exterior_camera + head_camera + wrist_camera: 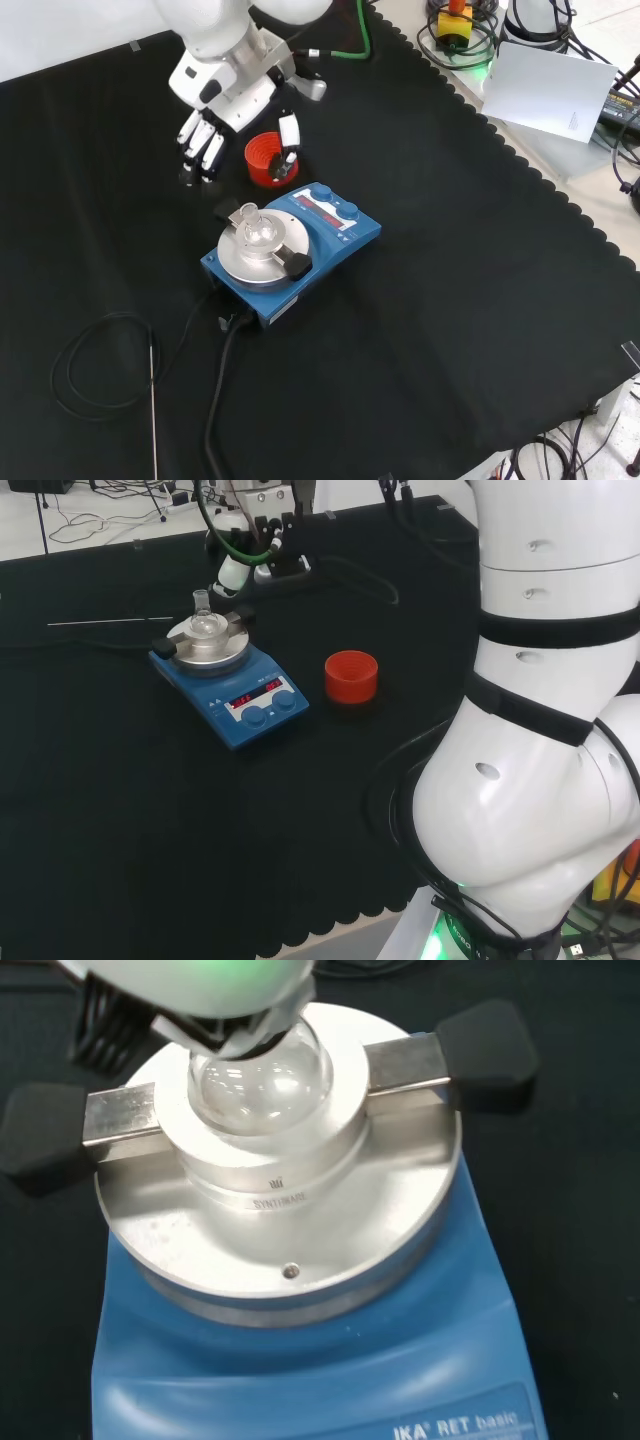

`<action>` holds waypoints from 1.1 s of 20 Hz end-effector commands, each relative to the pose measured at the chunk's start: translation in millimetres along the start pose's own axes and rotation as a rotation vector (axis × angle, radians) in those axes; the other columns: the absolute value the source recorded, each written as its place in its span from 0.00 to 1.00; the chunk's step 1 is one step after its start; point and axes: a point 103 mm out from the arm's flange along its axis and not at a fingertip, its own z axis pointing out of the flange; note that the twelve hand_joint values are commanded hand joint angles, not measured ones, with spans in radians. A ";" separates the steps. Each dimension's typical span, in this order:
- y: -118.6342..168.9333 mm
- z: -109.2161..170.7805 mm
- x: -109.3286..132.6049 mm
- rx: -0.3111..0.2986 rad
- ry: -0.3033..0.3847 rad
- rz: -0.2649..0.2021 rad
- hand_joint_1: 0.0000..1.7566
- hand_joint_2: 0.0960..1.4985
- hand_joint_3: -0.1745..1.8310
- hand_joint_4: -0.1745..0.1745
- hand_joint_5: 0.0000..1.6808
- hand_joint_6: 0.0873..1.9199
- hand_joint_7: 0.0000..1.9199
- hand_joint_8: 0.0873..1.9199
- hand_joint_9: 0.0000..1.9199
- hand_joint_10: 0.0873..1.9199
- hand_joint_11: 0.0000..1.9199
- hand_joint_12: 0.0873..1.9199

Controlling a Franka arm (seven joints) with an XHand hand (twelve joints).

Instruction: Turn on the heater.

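Head behind, front opposite, wrist close (all share heater (229, 688))

From my console the light reads as even and bright, coming from overhead, and the black cloth (450, 300) soaks it up with barely a shadow. In the front view the hand (205, 135) is crisp, and just below it the heater (300, 245) shows a soft sheen on its metal plate. In the head view the white arm links (540, 730) come close to washing out, with a green glow at their base. At the wrist, a blurred white part of the hand (190, 985) glows green, and the glass flask (260, 1080) beneath it carries pale reflections.
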 end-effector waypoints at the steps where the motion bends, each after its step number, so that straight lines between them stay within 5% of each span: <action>1: -28.7 -10.3 -18.5 -0.028 0.028 0.042 0.52 0.32 0.43 0.42 0.25 0.21 0.06 0.31 0.21 0.33 0.10 0.72; 8: -67.7 -7.9 -42.6 -0.033 0.064 0.085 0.51 0.33 0.43 0.42 0.25 0.20 0.07 0.32 0.22 0.33 0.11 0.72; 16: -109.1 18.7 -59.6 0.022 0.065 0.120 0.53 0.35 0.44 0.38 0.26 0.16 0.30 0.37 0.43 0.31 0.25 0.67; 22: -126.3 31.5 -62.9 0.043 0.069 0.133 0.54 0.34 0.45 0.37 0.26 0.15 0.37 0.39 0.50 0.30 0.29 0.66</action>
